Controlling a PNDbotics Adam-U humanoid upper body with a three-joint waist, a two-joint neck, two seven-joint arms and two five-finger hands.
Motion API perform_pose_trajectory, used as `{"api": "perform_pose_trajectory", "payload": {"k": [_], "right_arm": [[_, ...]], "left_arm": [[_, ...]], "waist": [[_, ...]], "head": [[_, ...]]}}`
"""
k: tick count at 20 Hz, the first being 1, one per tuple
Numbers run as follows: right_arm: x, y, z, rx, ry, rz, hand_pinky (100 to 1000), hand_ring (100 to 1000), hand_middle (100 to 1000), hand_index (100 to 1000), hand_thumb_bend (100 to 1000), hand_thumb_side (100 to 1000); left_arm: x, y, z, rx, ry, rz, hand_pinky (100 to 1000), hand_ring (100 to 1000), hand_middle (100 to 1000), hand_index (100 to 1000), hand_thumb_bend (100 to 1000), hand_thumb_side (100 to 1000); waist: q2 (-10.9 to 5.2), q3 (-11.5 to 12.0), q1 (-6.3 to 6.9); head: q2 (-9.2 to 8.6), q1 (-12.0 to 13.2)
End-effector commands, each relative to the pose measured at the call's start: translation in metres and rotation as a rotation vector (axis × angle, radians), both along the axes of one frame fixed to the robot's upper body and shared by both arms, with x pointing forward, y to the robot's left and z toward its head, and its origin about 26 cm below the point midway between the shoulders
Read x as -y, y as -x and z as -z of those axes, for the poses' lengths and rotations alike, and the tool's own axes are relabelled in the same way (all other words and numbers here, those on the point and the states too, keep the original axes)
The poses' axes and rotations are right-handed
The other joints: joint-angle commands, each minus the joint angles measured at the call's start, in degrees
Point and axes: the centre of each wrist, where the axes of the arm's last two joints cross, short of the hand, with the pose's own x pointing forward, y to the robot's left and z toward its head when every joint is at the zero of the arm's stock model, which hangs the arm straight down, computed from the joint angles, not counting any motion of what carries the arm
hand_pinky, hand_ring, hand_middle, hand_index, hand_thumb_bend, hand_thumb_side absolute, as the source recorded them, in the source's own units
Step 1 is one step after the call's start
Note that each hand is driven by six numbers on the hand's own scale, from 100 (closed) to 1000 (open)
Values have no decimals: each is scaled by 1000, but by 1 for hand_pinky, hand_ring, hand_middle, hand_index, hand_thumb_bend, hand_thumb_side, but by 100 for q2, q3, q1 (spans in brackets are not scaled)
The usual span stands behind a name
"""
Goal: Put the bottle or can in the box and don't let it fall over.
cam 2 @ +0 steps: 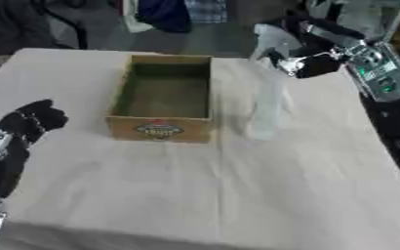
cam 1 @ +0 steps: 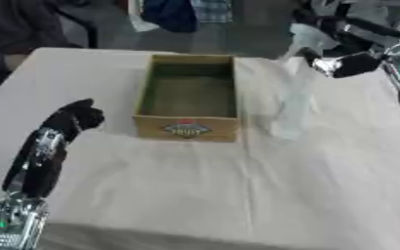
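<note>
A clear plastic bottle (cam 2: 268, 105) stands upright on the cloth-covered worktop (cam 2: 237, 195), just beside the right wall of an open wooden box (cam 2: 163, 97) with a label on its near face. The box holds nothing that can be seen; its greenish floor is bare. The right robot hand (cam 2: 310, 63) comes in from the upper right and sits at the top of the bottle, its dark fingers curled around the neck or cap area, so it looks to be grasping the bottle near the top. Whether the bottle's base rests on the worktop or hangs just above it cannot be told. The left robot hand (cam 1: 75, 117) hovers off to the left of the box, well apart from the bottle, clenched with its fingers curled in and holding nothing. As for progress, the task seems to be at an early stage: the bottle is gripped but remains outside the box. What is left is to raise it over the box wall, carry it sideways to the left, lower it onto the box floor upright, and release it without tipping it, which a tall, light bottle held at its top may be prone to.
</note>
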Motion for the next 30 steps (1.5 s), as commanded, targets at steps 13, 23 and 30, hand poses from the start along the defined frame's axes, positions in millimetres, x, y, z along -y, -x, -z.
{"api": "perform_pose_trajectory", "payload": {"k": [13, 23, 30], "right_arm": [[3, 4, -27, 110, -38, -11, 632, 909, 662, 750, 100, 291], [6, 5, -19, 103, 17, -13, 630, 923, 673, 757, 100, 252], [10, 5, -15, 95, 48, -17, 630, 929, 681, 763, 100, 246]], "left_arm": [[-2, -3, -8, 31, -6, 0, 824, 750, 694, 864, 133, 1000], [-3, -3, -10, 36, -6, -2, 825, 751, 695, 864, 134, 1000], [-3, -3, -10, 40, -5, -2, 825, 752, 695, 864, 134, 1000]], "waist": [[-43, 10, -26], [-27, 9, -38], [-11, 13, -42]], "head": [[20, 62], [34, 84], [35, 93]]}}
